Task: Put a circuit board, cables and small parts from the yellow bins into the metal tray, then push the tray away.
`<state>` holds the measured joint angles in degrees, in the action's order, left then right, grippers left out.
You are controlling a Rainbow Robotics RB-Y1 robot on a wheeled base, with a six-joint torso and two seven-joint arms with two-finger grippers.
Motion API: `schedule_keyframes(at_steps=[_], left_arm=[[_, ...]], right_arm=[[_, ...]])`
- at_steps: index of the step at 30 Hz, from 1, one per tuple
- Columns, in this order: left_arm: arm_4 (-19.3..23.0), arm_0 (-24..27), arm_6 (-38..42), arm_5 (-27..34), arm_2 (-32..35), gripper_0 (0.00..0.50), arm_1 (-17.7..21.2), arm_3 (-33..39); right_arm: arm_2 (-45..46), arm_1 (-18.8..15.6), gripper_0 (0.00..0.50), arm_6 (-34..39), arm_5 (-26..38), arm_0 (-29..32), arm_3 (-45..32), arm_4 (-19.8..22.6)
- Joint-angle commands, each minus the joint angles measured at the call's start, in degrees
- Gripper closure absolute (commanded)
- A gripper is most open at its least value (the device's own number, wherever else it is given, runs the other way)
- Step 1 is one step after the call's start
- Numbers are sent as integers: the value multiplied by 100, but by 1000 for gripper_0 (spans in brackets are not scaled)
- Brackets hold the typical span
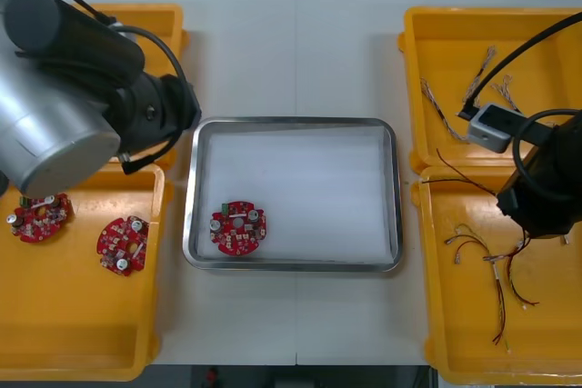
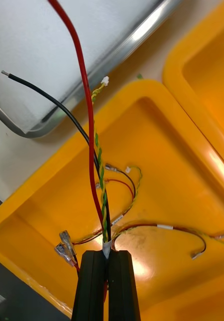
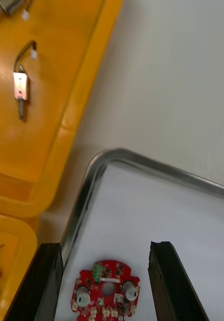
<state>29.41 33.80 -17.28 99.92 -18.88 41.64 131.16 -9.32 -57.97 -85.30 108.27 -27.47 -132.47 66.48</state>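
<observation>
My right gripper (image 2: 106,257) is shut on a bundle of cables: a red cable (image 2: 85,105), a black cable (image 2: 46,95) and a twisted yellow strand (image 2: 100,165) rise from between its fingers. It hangs over the near right yellow bin (image 2: 157,130), where more red and yellow cables (image 1: 502,272) lie. The metal tray (image 1: 293,126), white inside, holds one round red circuit board (image 1: 238,227) at its near left corner. Over that part of the tray my left gripper (image 3: 104,246) is open, with the board (image 3: 106,297) lying below, between its fingers.
Two more circuit boards (image 1: 38,217) (image 1: 123,244) lie in the near left bin (image 1: 82,333). The far right bin (image 1: 427,24) holds thin cables (image 1: 438,108). Small metal parts sit in the far left bin. Bare table surrounds the tray.
</observation>
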Motion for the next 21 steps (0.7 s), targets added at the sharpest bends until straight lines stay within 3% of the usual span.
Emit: schedule_keyframes(at_steps=[1,8,11,17,21], left_arm=[[180,189,-355,-60,745,0,591,-143],[777,215,-1216,-614,1756,0,1030,-952],[804,338,-1568,-754,1940,0,1171,-1321],[795,672,-2438,-1255,2186,0,1478,-2446],[795,795,-3036,-1747,2274,0,1558,-3132]], right_arm=[[-993,243,500,13,-43,-1006,-69,-232],[-2012,937,500,-110,-25,-1805,142,-715],[-2434,1289,500,-198,-34,-2113,336,-944],[-3102,2001,500,-1191,-140,-2649,1091,-1216],[-3278,2185,500,-1683,-342,-2676,1338,-1366]])
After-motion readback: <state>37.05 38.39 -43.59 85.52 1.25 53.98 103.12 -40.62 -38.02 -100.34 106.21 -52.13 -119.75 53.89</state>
